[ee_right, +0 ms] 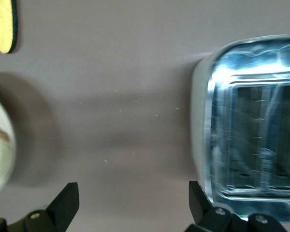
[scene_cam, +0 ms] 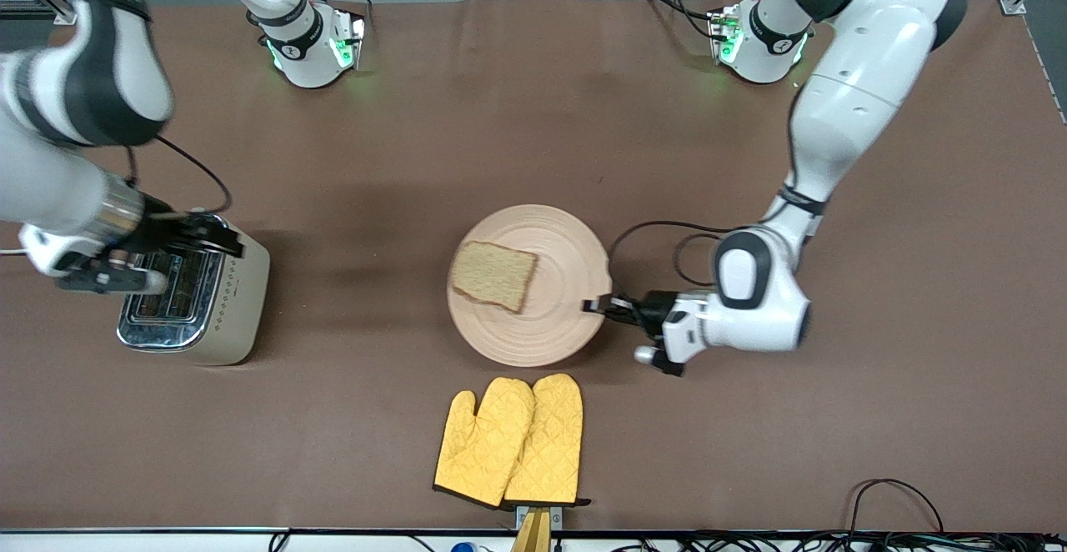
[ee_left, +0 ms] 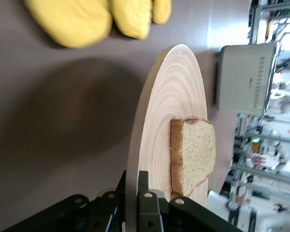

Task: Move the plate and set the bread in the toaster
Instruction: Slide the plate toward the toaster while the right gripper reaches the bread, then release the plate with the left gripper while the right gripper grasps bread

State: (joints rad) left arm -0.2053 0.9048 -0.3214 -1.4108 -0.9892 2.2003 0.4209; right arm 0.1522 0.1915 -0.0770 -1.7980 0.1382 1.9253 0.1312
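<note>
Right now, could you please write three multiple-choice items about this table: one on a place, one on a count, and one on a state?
1. Where does the brown speckled slice of bread lie?
A. in the toaster
B. on the round light wooden plate
C. on the mitts

2. How many yellow quilted oven mitts lie on the brown table?
A. one
B. two
C. three

3. What is the left gripper doing?
A. it is shut on the plate's rim
B. it hangs open over the mitts
C. it holds the bread

Key: 1 B, the slice rests on the plate; 2 B, two mitts lie side by side; 3 A, its fingers pinch the rim. The open right gripper is over the cream two-slot toaster, whose slots hold no bread.
</note>
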